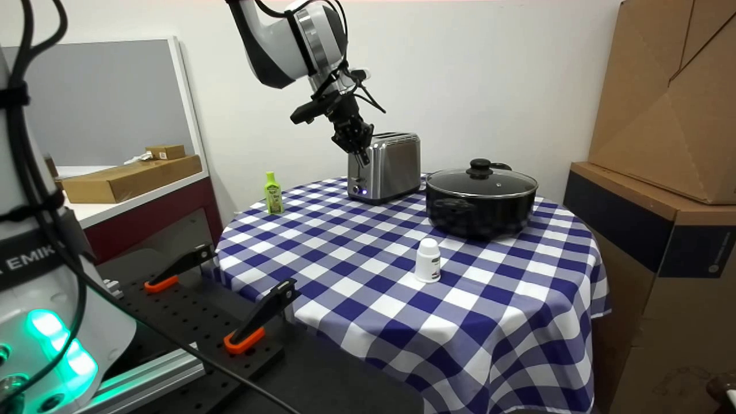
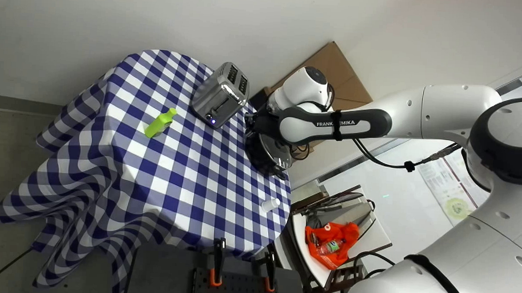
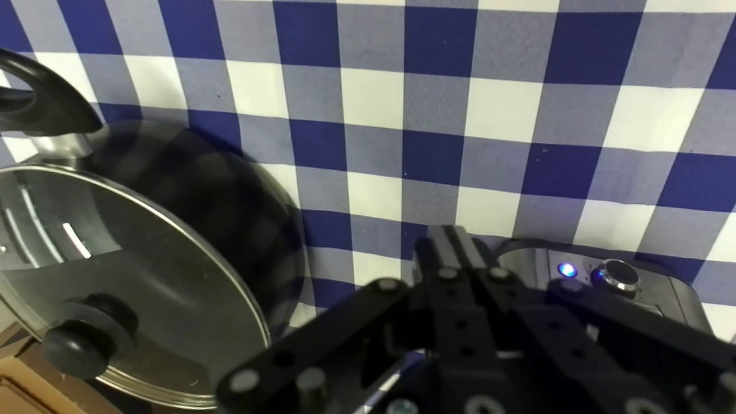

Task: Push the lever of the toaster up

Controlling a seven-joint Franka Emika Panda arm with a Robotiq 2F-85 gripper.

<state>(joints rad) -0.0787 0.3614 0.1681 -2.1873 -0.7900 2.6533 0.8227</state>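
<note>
Toaster about 12 o'clock on the worktop in both exterior views. Gripper near it, pinched narrow, empty. Can't make out lever; I'd guess upward push not done yet.

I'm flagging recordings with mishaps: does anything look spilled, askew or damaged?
Nothing stands out: the toaster, green bottle and white bottle stand upright, the lid sits on the black pot, and the tablecloth shows no spill.

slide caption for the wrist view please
Closed gripper partly hides the toaster, blue light lit; lidded pot at frame left.
</note>
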